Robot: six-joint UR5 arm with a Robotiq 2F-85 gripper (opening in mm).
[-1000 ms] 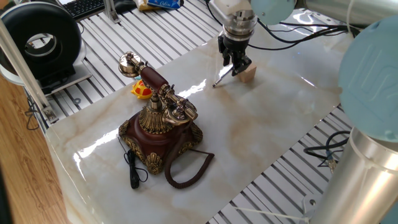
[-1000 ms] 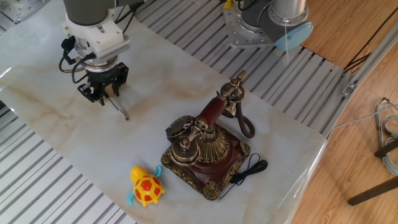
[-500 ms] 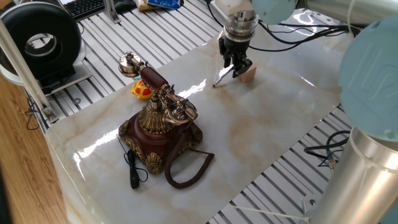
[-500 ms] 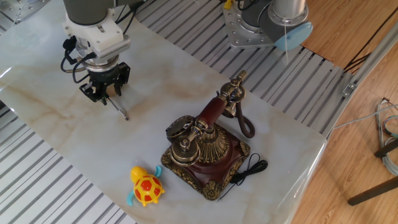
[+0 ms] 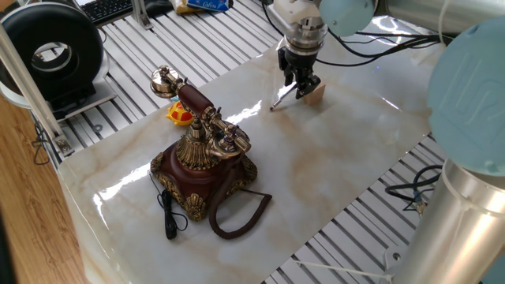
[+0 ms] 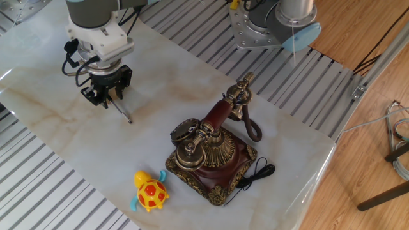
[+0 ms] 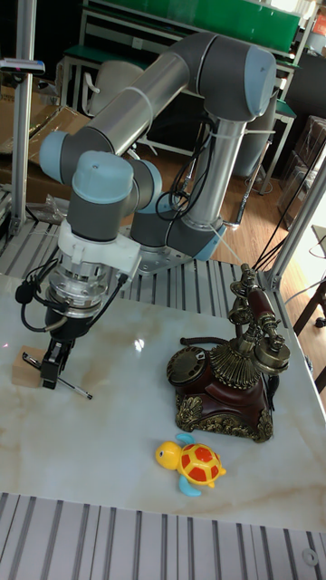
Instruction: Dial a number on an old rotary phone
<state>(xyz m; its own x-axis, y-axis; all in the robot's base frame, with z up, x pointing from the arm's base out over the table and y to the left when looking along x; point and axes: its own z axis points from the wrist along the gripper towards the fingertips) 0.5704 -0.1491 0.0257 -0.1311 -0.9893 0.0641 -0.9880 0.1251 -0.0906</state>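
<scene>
Arm: reaches down from above over the far end of the marble counter (image 5: 339, 150), wrist near vertical, the hand (image 5: 301, 85) (image 6: 107, 96) (image 7: 54, 366) low over the surface.
Hand: fingers closed on the upper end of a thin silver stylus (image 6: 122, 110) (image 5: 282, 99) (image 7: 72, 388), which slants down with its tip at the counter.
Beside the hand: a small wooden block (image 5: 315, 92) (image 7: 30, 371), just next to the fingers.
Old rotary phone (image 5: 205, 162) (image 6: 212, 153) (image 7: 228, 382): well apart from the hand, near the counter's other end, handset on its cradle, coiled cord looped beside the base.
Toy turtle (image 6: 149, 190) (image 7: 193, 465): yellow and orange, near the phone.
Writing: a blue-lettered packet (image 5: 203, 5) lies behind the counter; its text is too small to read.
</scene>
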